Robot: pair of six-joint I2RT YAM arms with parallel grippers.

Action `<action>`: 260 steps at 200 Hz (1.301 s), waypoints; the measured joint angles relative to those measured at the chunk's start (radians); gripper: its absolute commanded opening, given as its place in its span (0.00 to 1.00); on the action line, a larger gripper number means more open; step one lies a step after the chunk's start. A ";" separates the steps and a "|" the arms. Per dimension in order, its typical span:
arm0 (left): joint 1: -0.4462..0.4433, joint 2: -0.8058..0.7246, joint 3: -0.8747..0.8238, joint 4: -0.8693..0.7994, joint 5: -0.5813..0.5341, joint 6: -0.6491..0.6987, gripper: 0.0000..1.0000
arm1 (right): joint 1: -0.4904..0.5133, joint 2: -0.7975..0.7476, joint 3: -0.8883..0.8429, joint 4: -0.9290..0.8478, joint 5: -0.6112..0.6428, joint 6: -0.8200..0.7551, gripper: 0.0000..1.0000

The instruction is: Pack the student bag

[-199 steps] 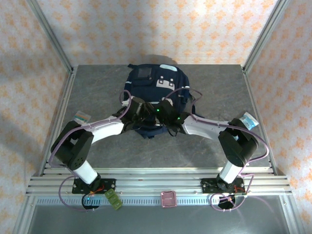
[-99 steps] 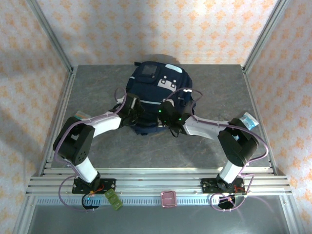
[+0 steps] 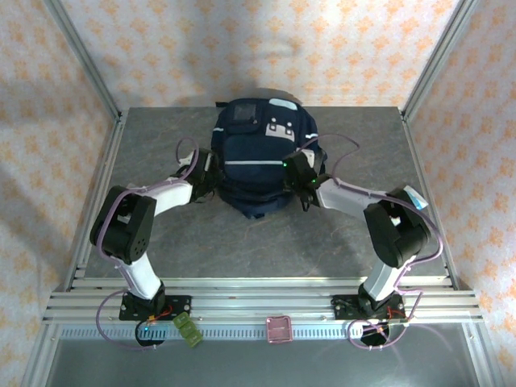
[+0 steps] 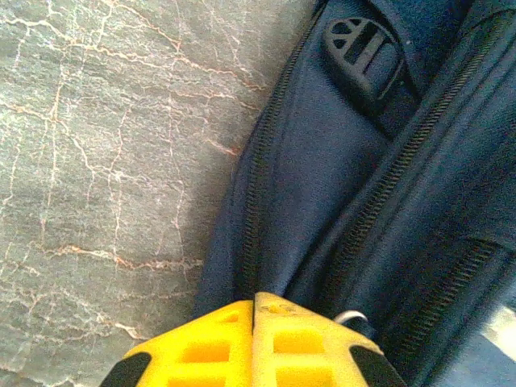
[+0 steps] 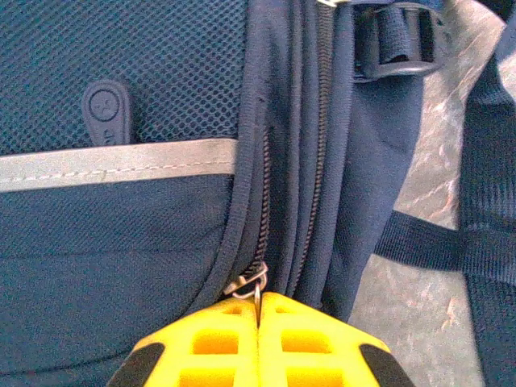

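A: Where is the bag?

B: The bag (image 3: 258, 157) lies at the far middle of the table (image 3: 161, 137), pocket side up, with an arm reaching in at each flank.

A: What is the left gripper doing?

B: The left gripper (image 4: 254, 300) sits at the bag's left edge, low and close to the table. Its yellow fingers (image 4: 210, 347) are pressed flat together with no gap between them. A crease of the navy side cloth runs straight into the tips, so the cloth looks nipped there. A zip line climbs on either side of that crease, and a black buckle (image 4: 363, 52) sits further up the bag. A small pale ring (image 4: 351, 317) shows just beside the fingers, not between them.

A: And the right one?

B: The right gripper (image 5: 258, 298) is on the bag's right flank, and its fingers are squeezed together just as tightly. The zip pull (image 5: 251, 284), a thin wire loop, hangs from the slider and goes down between the tips, so that is what it holds.

A: What is near it?

B: A grey stripe (image 5: 113, 165) crosses the mesh panel beside the zip, with a round rubber tab (image 5: 106, 109) just above it. On the other side a strap (image 5: 423, 242) lies across the table.
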 measured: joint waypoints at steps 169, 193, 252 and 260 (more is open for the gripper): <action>-0.133 -0.243 -0.119 -0.031 0.009 -0.028 0.59 | 0.264 0.097 0.003 0.186 -0.194 0.096 0.00; -0.133 -0.238 -0.119 -0.007 0.008 -0.040 0.60 | 0.272 0.097 0.003 0.197 -0.208 0.103 0.00; -0.133 -0.131 -0.119 0.080 -0.005 -0.062 0.60 | 0.274 0.096 0.003 0.192 -0.191 0.106 0.00; -0.133 -0.114 -0.118 0.083 -0.018 -0.062 0.60 | 0.274 0.095 0.003 0.187 -0.183 0.106 0.00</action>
